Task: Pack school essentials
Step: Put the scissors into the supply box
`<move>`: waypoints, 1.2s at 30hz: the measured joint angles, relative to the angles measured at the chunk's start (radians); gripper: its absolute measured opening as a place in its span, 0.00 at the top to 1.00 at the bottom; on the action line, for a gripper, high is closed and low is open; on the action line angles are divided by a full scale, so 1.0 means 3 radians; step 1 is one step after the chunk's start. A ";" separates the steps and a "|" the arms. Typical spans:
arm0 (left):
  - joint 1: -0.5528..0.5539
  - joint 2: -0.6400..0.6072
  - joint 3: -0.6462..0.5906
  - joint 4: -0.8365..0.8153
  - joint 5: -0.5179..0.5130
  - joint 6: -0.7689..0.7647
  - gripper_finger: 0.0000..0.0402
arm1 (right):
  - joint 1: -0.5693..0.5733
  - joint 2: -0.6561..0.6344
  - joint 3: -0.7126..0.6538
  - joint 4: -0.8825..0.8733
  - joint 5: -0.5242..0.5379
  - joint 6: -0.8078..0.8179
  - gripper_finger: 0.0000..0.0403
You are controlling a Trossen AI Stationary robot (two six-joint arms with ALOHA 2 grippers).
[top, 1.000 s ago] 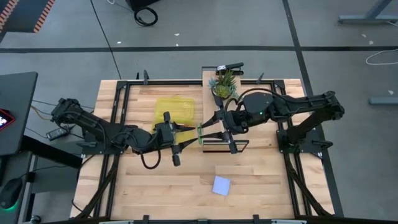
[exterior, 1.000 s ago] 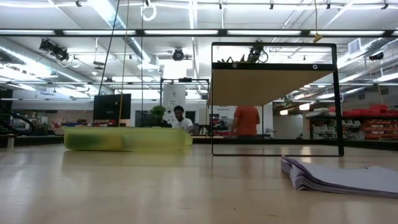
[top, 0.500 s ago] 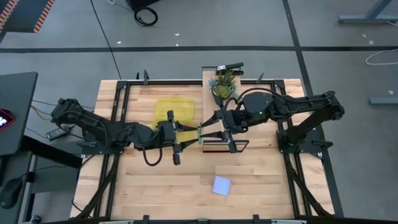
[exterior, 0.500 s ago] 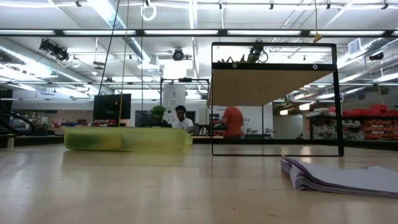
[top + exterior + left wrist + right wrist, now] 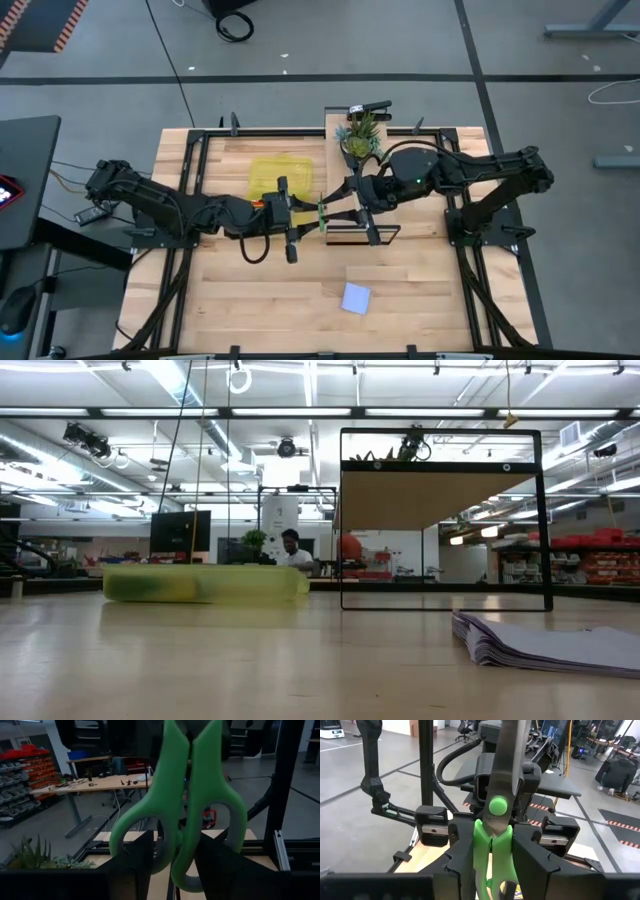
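Frame centre, high view: the green-handled scissors (image 5: 322,217) are suspended above the tabletop (image 5: 250,310), between both grippers. The left gripper (image 5: 310,215) is closing its jaws on the handle loops. The right gripper (image 5: 338,209) has its jaws closed on the blade end near the pivot. The light blue sticky-note pad (image 5: 356,297) lies lower centre, well apart from both.

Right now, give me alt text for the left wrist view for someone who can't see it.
Green-handled scissors fill the frame, handles toward the camera, held between the left gripper and its dark fingers. Behind are a black frame post, a potted green plant, and a workshop room.
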 joint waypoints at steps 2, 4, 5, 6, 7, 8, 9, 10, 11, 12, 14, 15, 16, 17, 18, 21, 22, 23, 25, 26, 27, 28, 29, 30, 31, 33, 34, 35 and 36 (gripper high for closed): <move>0.0000 0.0003 0.0000 0.0012 0.0004 0.0009 0.68 | 0.0000 -0.0003 0.0000 -0.0001 0.0009 0.0004 0.68; -0.0001 0.0005 0.0000 0.0005 0.0003 0.0011 0.71 | 0.0000 -0.0001 0.0000 -0.0002 0.0010 0.0010 0.68; -0.0002 0.0007 0.0000 0.0009 0.0005 0.0014 0.72 | 0.0000 -0.0001 0.0000 -0.0003 0.0010 0.0010 0.68; -0.0003 0.0007 0.0000 0.0009 0.0006 0.0016 0.73 | 0.0000 -0.0001 0.0000 -0.0001 0.0010 0.0010 0.67; -0.0003 0.0007 0.0000 0.0008 0.0007 0.0018 0.74 | 0.0000 -0.0001 0.0000 -0.0001 0.0010 0.0015 0.67; -0.0003 0.0007 0.0000 0.0006 0.0008 0.0017 0.75 | 0.0000 -0.0001 0.0000 -0.0001 0.0010 0.0024 0.67; -0.0003 0.0007 0.0000 0.0006 0.0011 0.0017 0.75 | 0.0000 -0.0001 0.0000 -0.0002 0.0010 0.0035 0.67; -0.0003 0.0007 0.0000 0.0007 0.0011 0.0014 0.75 | 0.0000 -0.0001 0.0000 -0.0001 0.0010 0.0050 0.67; -0.0003 0.0007 0.0000 0.0007 0.0011 0.0009 0.75 | 0.0000 -0.0001 0.0000 0.0000 0.0010 0.0067 0.67; -0.0003 0.0007 0.0000 0.0007 0.0010 0.0006 0.75 | 0.0000 -0.0001 0.0000 -0.0001 0.0010 0.0085 0.67; -0.0003 0.0007 0.0000 0.0007 0.0011 -0.0005 0.75 | 0.0000 -0.0001 0.0000 -0.0001 0.0011 0.0146 0.67; -0.0003 0.0007 0.0000 0.0008 0.0010 -0.0013 0.75 | 0.0000 -0.0001 0.0000 -0.0001 0.0011 0.0171 0.67; -0.0003 0.0007 0.0000 0.0007 0.0010 -0.0016 0.75 | 0.0000 -0.0001 0.0000 -0.0007 0.0011 0.0193 0.67; -0.0003 0.0007 0.0000 0.0003 0.0010 -0.0017 0.75 | 0.0000 -0.0002 0.0000 -0.0022 0.0011 0.0206 0.66; -0.0003 0.0007 -0.0001 -0.0002 0.0009 -0.0017 0.75 | 0.0000 -0.0003 0.0001 -0.0043 0.0011 0.0225 0.65; -0.0003 0.0009 -0.0006 -0.0021 0.0004 -0.0025 0.76 | 0.0000 -0.0005 0.0003 -0.0133 0.0013 0.0291 0.60; -0.0002 0.0009 -0.0006 -0.0021 0.0000 -0.0025 0.76 | 0.0000 -0.0005 0.0004 -0.0148 0.0013 0.0306 0.58; -0.0001 0.0009 -0.0006 -0.0014 -0.0009 -0.0025 0.76 | 0.0000 -0.0007 0.0004 -0.0153 0.0020 0.0319 0.56; 0.0003 0.0009 -0.0006 0.0000 -0.0017 -0.0024 0.76 | 0.0000 -0.0026 0.0004 -0.0184 0.0036 0.0322 0.51; 0.0004 0.0009 -0.0006 0.0003 -0.0022 -0.0022 0.75 | 0.0001 -0.0033 0.0004 -0.0196 0.0036 0.0320 0.49; 0.0009 0.0009 -0.0006 0.0007 -0.0028 -0.0010 0.75 | 0.0001 -0.0042 0.0004 -0.0196 0.0037 0.0322 0.48; 0.0010 0.0007 -0.0006 0.0007 -0.0034 0.0024 0.75 | 0.0001 -0.0067 0.0004 -0.0220 0.0036 0.0319 0.46; 0.0010 -0.0005 -0.0006 -0.0008 -0.0041 0.0043 0.76 | 0.0003 -0.0084 0.0004 -0.0260 0.0034 0.0304 0.45; 0.0012 -0.0026 -0.0006 -0.0043 -0.0049 0.0054 0.76 | 0.0004 -0.0112 0.0004 -0.0271 0.0034 0.0284 0.44; 0.0013 -0.0059 -0.0006 -0.0092 -0.0063 0.0053 0.76 | 0.0004 -0.0152 0.0004 -0.0319 0.0042 0.0272 0.43; 0.0030 -0.0119 -0.0004 -0.0195 -0.0093 0.0048 0.77 | 0.0000 -0.0230 0.0004 -0.0413 0.0089 0.0259 0.42; 0.0036 -0.0150 0.0000 -0.0282 -0.0092 0.0043 0.77 | -0.0003 -0.0273 0.0004 -0.0463 0.0115 0.0258 0.42; 0.0042 -0.0192 -0.0002 -0.0415 -0.0093 0.0031 0.76 | -0.0009 -0.0322 0.0004 -0.0506 0.0139 0.0256 0.41; 0.0054 -0.0218 -0.0004 -0.0511 -0.0092 -0.0007 0.76 | -0.0013 -0.0373 0.0004 -0.0554 0.0169 0.0256 0.41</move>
